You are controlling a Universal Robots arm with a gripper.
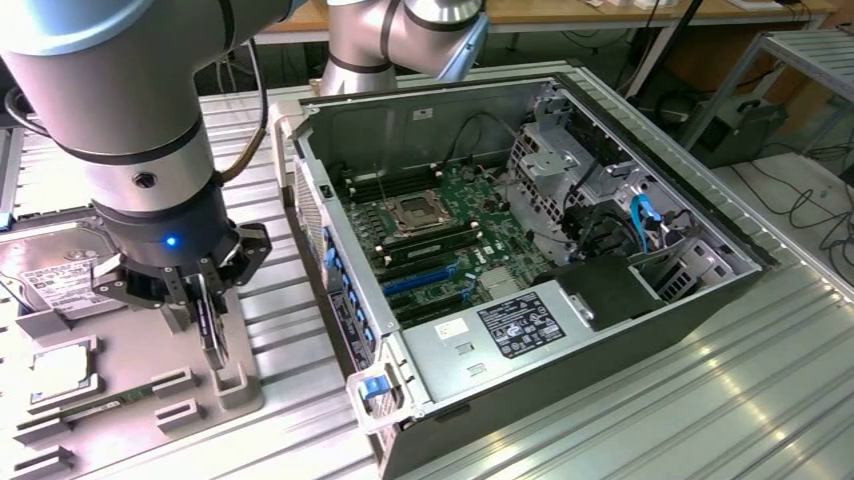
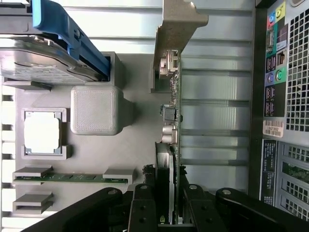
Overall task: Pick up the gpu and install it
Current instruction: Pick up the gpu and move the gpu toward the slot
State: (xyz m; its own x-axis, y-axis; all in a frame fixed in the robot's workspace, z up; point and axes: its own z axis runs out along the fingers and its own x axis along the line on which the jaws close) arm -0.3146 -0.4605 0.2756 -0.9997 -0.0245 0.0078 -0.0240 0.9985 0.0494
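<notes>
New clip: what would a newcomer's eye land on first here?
The open computer case lies on its side mid-frame in the exterior view, its motherboard exposed. At that view's left, the gripper is closed on the gpu, held on edge above a grey fixture.

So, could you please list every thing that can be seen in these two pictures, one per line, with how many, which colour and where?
gpu: one, green board with pale metal bracket, standing on edge over the tray
hard drive: one, silver, on the tray, at the exterior view's left edge
processor chip: one, silver, in a tray pocket
memory stick: one, green, in a tray slot
tray: one, grey, on the table beside the computer case
computer case: one, grey and black, open, lying on its side
motherboard: one, green, inside the case
table: one, silver metal slats, under everything
robot arms: two, grey, one above the tray, one behind the computer case
gripper: one, black, shut on the gpu
</notes>
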